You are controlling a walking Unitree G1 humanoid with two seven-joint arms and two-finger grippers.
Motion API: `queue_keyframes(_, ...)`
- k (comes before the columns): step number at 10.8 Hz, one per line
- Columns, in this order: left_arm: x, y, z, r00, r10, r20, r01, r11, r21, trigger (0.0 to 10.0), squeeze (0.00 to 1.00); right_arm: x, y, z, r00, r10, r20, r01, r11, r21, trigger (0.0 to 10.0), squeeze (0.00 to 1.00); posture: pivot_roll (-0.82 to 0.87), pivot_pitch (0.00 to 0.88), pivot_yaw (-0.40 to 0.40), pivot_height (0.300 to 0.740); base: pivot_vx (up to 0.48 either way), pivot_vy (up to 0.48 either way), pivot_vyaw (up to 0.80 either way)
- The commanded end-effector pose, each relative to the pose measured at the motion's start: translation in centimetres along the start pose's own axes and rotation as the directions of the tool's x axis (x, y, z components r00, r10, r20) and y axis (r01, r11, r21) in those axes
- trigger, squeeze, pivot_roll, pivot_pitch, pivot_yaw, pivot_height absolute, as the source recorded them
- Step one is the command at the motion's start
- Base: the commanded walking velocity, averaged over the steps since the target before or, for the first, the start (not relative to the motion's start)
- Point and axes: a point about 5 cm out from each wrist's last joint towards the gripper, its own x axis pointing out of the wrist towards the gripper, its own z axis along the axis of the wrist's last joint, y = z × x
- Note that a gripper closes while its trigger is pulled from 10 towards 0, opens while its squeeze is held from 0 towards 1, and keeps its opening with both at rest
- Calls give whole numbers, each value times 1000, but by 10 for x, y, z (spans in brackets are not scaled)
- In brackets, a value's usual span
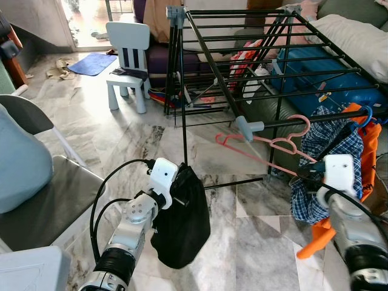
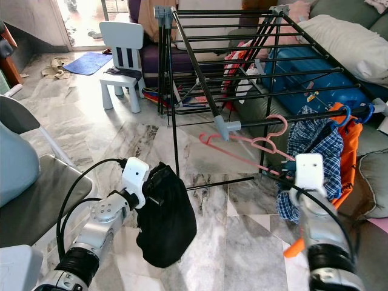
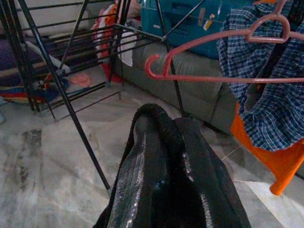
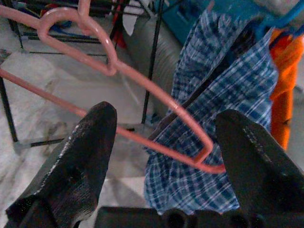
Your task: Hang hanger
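Two grippers sit low in the foreground: the left gripper point(image 1: 182, 182) is clamped on a black bag point(image 1: 182, 224) that hangs beside the rack's leg, while the right gripper point(image 4: 161, 166) has its fingers spread wide with the pink hanger point(image 1: 267, 145) between them, not yet gripped. That hanger's hook is over the front bar of the drying rack point(image 1: 254, 66), next to a blue checked shirt point(image 1: 327, 163) and an orange garment point(image 1: 364, 157). A careless nudge could likely knock the hanger off the bar, or snag the shirt — the fabric hangs very close.
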Motion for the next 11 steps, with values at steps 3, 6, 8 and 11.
queue_keyframes(3,2,-3,6,999,-47,24,47,999,12,10000,0,-16,-8,-4,997,-29,67,30,999,-13,10000,0,55,0,-61,740,0,0,0)
queue_keyframes(6,3,-5,7,997,-67,31,68,998,-12,10000,0,-29,-1,-14,996,-7,84,6,1000,17,10000,35,43,0,-55,740,0,0,0)
queue_keyframes(8,3,-7,8,996,-84,40,85,996,-29,10000,0,-34,3,-13,996,24,82,-24,1000,3,10000,125,40,0,-55,740,294,0,0)
queue_keyframes(11,2,-6,7,996,-84,41,86,995,-43,10000,0,-34,11,-13,996,55,73,-55,998,2,10000,0,43,0,-59,740,311,0,0)
